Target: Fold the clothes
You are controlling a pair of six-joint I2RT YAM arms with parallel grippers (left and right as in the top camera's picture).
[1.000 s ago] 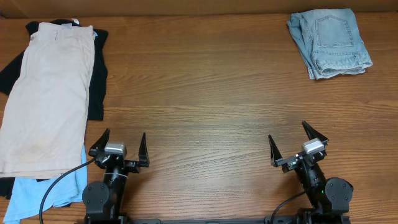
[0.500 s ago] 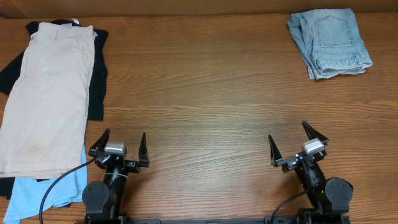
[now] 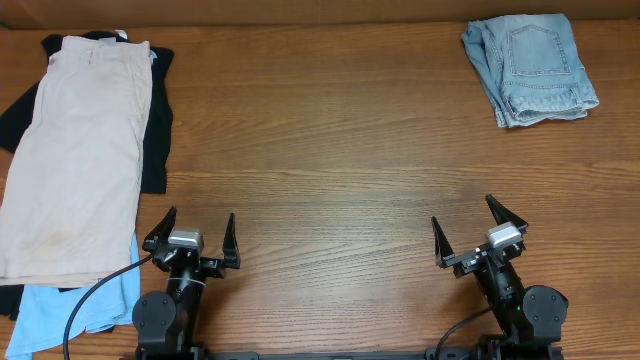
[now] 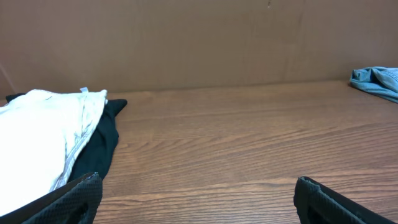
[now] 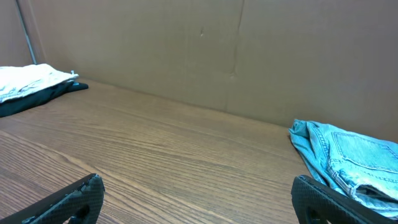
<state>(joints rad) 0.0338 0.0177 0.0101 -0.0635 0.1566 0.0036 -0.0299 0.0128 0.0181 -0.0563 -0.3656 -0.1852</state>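
Note:
The clothes, light-wash denim shorts, lie folded in a compact bundle at the table's far right corner, a back pocket facing up. They also show at the right edge of the right wrist view and as a sliver in the left wrist view. My left gripper rests open near the front edge, left of centre, with nothing between its fingers. My right gripper stands open near the front edge on the right, well short of the denim shorts, and holds nothing.
A pile of other garments lies along the left side: beige shorts on top of a black garment, with a sky-blue piece poking out at the front. A brown cardboard wall backs the wooden table.

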